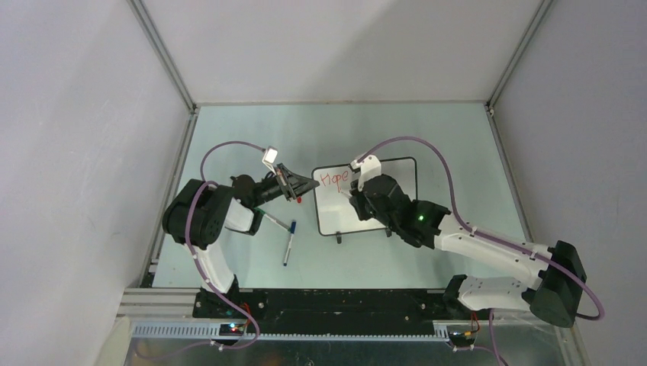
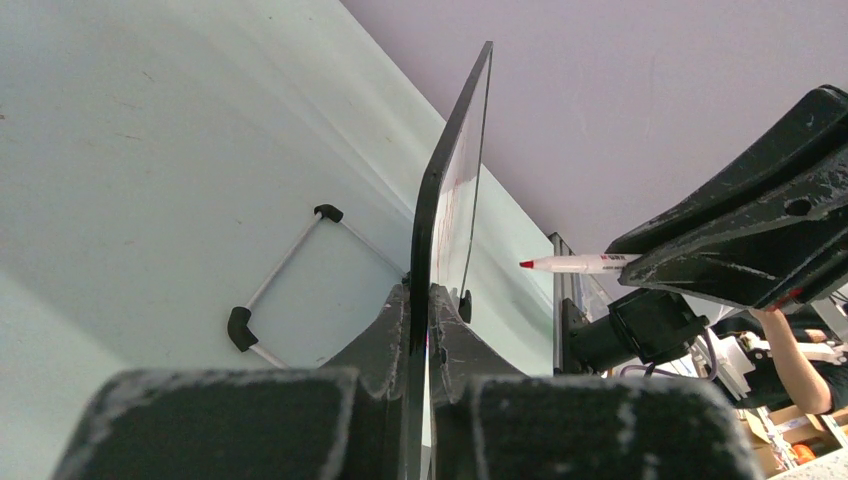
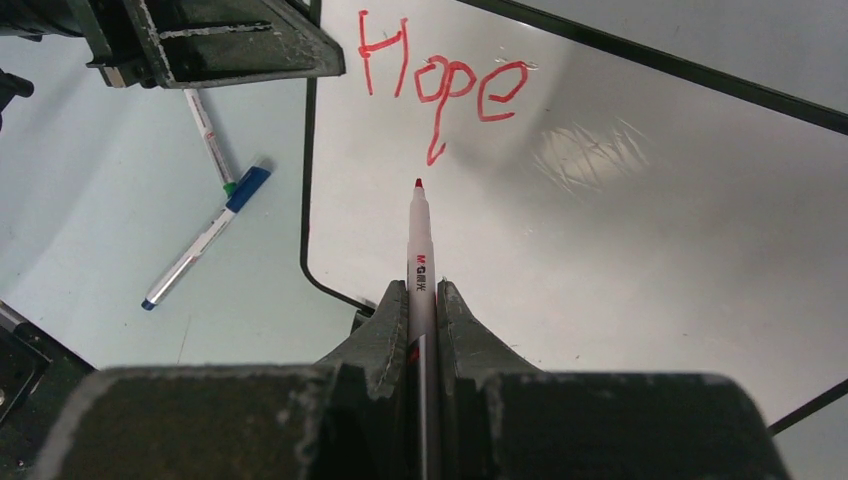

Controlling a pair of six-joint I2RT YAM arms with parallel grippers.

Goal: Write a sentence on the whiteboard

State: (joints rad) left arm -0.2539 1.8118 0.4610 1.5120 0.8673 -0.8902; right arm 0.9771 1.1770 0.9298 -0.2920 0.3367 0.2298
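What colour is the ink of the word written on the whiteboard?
Red. The word "Hope" on the whiteboard shows best in the right wrist view.

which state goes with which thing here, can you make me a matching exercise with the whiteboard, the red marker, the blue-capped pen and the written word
Things:
1. whiteboard
2. red marker
3. blue-capped pen
4. word "Hope"

States:
a. lying loose on the table
b. written in red
c. edge clamped in the left jaws
d. held in the right jaws

Pairs: 1-c, 2-d, 3-a, 4-b
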